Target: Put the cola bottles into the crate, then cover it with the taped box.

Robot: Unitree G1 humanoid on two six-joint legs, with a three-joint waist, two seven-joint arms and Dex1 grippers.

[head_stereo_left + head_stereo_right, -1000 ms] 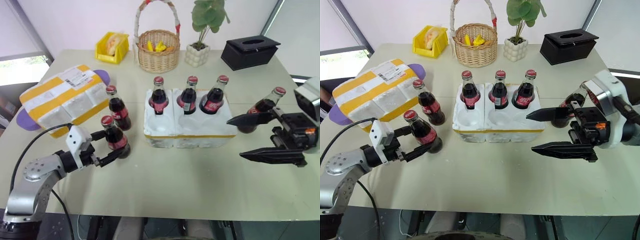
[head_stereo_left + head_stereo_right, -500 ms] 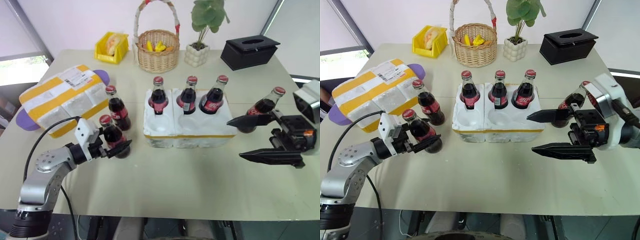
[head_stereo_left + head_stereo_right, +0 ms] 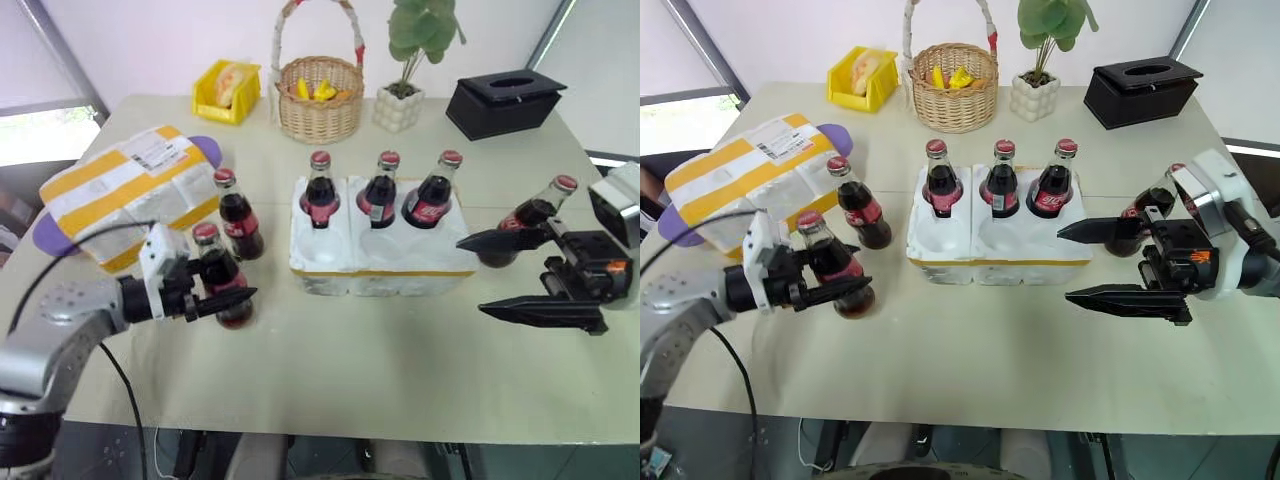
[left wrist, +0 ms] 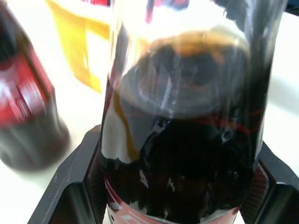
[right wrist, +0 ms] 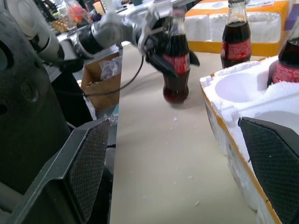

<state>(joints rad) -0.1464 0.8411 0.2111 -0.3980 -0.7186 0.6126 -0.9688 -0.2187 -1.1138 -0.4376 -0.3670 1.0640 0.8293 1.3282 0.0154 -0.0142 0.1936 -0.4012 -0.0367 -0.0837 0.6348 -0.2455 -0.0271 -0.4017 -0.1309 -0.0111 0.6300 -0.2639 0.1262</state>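
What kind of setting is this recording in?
Probably an indoor lab or office set up as a test bench: a plain table staged with props, a cardboard box of clutter on the floor beside it, and a window.

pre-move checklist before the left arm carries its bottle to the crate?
1. Left gripper jaws shut on held cola bottle: ok.
2. Bottle lifted off the table: cannot tell; right wrist view shows its base at or just above the surface.
3. Free wells in the crate: ok, front row empty, back row holds three bottles.
4. Path to the crate: ok, the standing bottle sits behind the held one.
5. Right gripper jaws open, off to the crate's right: ok.
6. Taped box off the crate: ok.
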